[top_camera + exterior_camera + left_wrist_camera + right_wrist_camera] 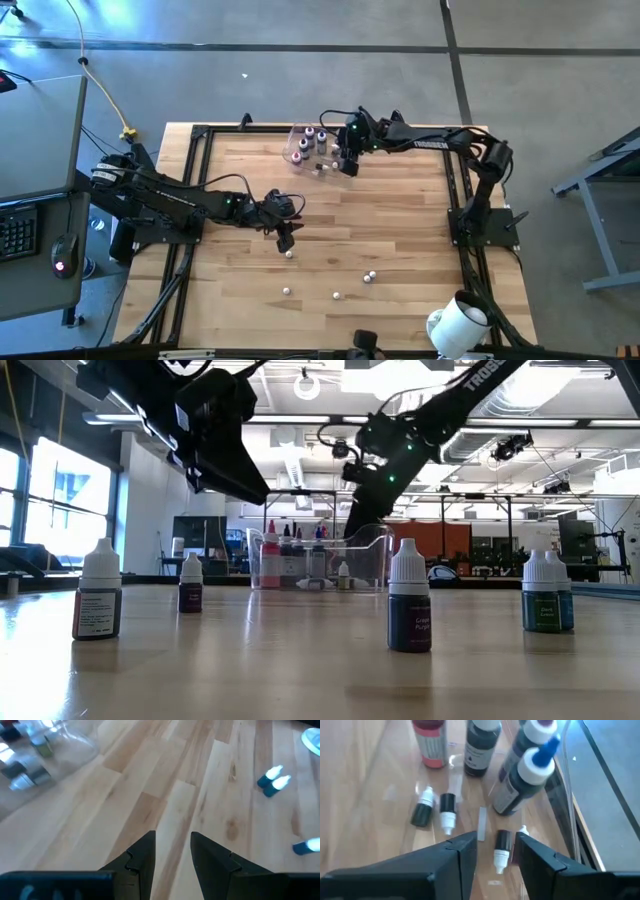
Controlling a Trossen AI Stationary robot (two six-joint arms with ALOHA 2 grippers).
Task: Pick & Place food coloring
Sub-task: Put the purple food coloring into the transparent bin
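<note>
Right gripper [494,851] hangs over the clear tub [296,150], fingers apart with nothing between them, so I judge it a drop spot. Just below my fingertips a small dark bottle [501,846] lies on its side, two more [447,811] beside it, taller bottles [517,780] standing beyond. Left gripper [172,851] hovers mid-table, fingers parted and empty, one loose food coloring bottle [289,254] right beside it. Other bottles [369,276] wait farther out on the table [400,230].
</note>
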